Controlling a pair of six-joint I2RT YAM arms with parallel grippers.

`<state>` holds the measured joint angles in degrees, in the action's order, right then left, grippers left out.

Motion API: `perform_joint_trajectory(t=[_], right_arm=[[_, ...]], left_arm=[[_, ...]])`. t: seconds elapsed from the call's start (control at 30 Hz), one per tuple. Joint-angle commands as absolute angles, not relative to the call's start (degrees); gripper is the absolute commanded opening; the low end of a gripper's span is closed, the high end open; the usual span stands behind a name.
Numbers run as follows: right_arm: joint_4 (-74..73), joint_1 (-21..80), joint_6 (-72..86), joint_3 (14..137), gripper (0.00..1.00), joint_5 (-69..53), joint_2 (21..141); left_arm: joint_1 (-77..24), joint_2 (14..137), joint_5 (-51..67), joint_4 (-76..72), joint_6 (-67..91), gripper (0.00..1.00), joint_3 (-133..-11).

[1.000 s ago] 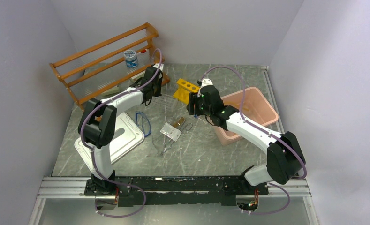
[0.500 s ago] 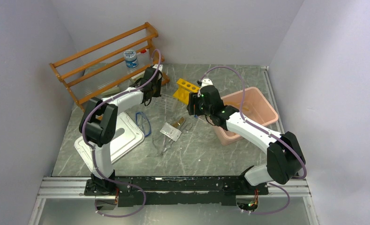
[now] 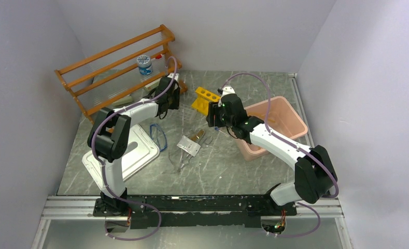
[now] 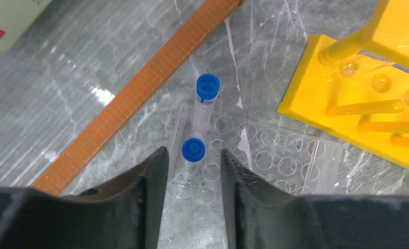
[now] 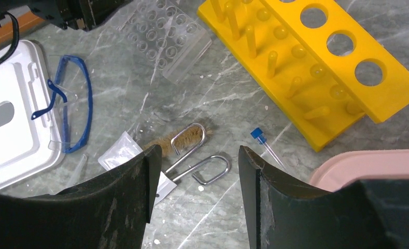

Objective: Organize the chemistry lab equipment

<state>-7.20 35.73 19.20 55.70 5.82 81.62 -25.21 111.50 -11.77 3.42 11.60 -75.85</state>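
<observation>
Left gripper (image 4: 193, 165): we see its fingers spread, flanking but apparently not touching a blue-capped tube (image 4: 193, 150) standing in the clear rack (image 4: 274, 155). Right gripper (image 5: 197, 174): fingers spread, empty, above the wire-handled brush (image 5: 189, 141).

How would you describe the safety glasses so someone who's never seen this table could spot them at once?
Find the flat white container on the grey table, in front of the left arm. The safety glasses lie just off its edge toward the table's middle, between it and the white packet. They are the only item there with a thin blue frame around a clear lens.
</observation>
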Motion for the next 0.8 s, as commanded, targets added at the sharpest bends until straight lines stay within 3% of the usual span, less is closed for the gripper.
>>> perform_joint_trajectory(t=[0.0,0.13,0.2,0.53,0.77], right_arm=[[-7.46,35.43,17.82,57.84,0.60,6.99,82.70],[-8.45,35.46,16.10,58.82,0.61,8.54,83.63],[-8.88,35.49,14.56,59.33,0.61,8.93,84.35],[-17.01,36.66,5.69,65.39,0.46,13.71,93.87],[-22.85,36.88,3.32,69.19,0.51,20.23,101.56]], left_arm=[[-24.80,107.54,-10.69,3.38,12.92,0.55,-75.24],[-24.45,104.07,-9.38,4.38,14.41,0.77,-76.42],[-24.27,102.31,-9.34,4.87,14.89,0.81,-76.69],[-23.83,91.33,-9.10,8.99,18.87,0.76,-73.60],[-23.82,85.37,-4.76,8.85,22.13,0.74,-69.10]])
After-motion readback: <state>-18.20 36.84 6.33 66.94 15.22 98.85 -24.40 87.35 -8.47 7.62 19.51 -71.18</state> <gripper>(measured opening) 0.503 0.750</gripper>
